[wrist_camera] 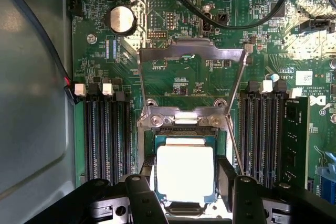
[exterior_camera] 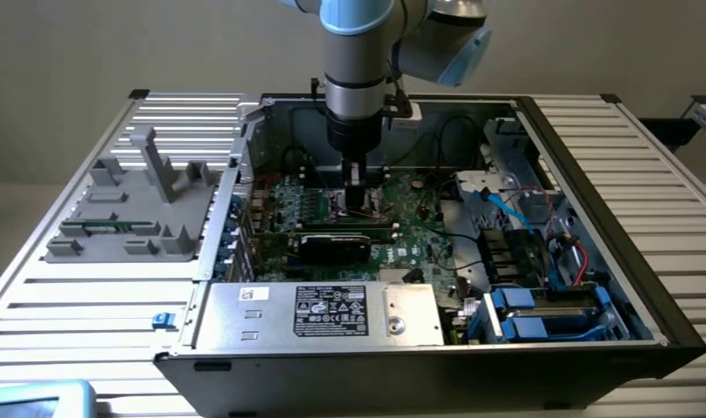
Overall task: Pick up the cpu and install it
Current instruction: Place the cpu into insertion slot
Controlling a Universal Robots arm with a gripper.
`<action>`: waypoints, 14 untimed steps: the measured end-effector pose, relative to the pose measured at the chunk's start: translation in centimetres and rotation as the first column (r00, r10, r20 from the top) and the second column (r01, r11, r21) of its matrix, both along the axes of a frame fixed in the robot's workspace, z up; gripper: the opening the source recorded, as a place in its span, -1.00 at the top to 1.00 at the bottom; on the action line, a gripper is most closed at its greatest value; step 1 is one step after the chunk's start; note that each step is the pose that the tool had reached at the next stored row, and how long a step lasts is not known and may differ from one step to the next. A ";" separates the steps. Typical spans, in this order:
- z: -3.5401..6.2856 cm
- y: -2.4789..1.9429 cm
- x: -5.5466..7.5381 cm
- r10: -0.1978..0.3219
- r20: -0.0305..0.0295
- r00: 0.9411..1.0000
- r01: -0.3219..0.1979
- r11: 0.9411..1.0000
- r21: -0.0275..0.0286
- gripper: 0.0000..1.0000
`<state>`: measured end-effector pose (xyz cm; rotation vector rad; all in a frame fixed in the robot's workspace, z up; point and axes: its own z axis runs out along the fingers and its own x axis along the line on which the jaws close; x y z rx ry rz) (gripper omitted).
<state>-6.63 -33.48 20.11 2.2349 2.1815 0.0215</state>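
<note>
The cpu (wrist_camera: 185,174), a flat square chip with a bright silver top and a thin green rim, sits low over the dark socket (wrist_camera: 181,136) on the green motherboard (wrist_camera: 173,77). My gripper (wrist_camera: 185,184) is shut on the cpu, with one black finger (wrist_camera: 148,187) on each of two opposite edges. The socket's metal load plate (wrist_camera: 191,51) is swung up and open beyond it. In the exterior view the gripper (exterior_camera: 359,198) reaches straight down into the open computer case (exterior_camera: 608,218), over the middle of the board.
Rows of memory slots (wrist_camera: 105,135) flank the socket, with one stick (wrist_camera: 295,140) fitted. Black cables (wrist_camera: 226,22) arch over the board. A black card (exterior_camera: 346,246), the power supply (exterior_camera: 318,309) and blue drive bays (exterior_camera: 550,313) fill the case. A grey holder (exterior_camera: 132,209) stands on the exterior view's left.
</note>
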 end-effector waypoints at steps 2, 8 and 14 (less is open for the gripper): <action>-0.05 0.00 0.0 -0.003 0.000 1.000 0.003 1.000 0.000 -0.11; -0.11 -0.01 0.0 -0.008 -0.002 1.000 0.008 1.000 0.000 -0.11; -0.19 0.00 0.1 -0.008 -0.002 1.000 0.008 1.000 0.003 -0.11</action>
